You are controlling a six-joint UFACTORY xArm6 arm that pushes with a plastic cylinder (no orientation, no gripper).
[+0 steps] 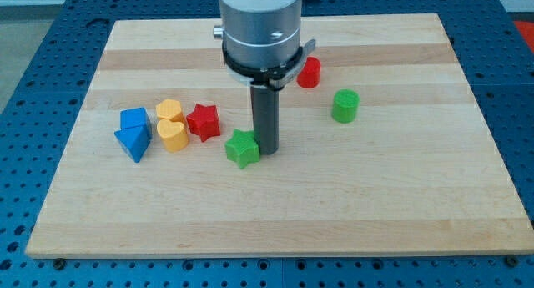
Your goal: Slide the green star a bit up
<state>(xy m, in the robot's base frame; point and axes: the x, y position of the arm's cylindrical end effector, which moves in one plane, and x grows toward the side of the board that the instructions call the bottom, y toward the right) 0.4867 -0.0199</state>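
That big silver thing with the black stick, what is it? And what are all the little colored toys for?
It is the end of a robot arm. It has no hand, only a straight dark rod, and it holds nothing. The rod's bottom end, my tip, slides along the wooden board and pushes blocks around. There is just one picture, from one camera looking down at the board from in front.

Right now my tip sits right beside the green star, on the star's right side in the view. The job is to nudge that star a bit toward the view's top.

Left of it are a red star, a yellow heart, another yellow block and two blue blocks. On the right are a red cylinder and a green cylinder.
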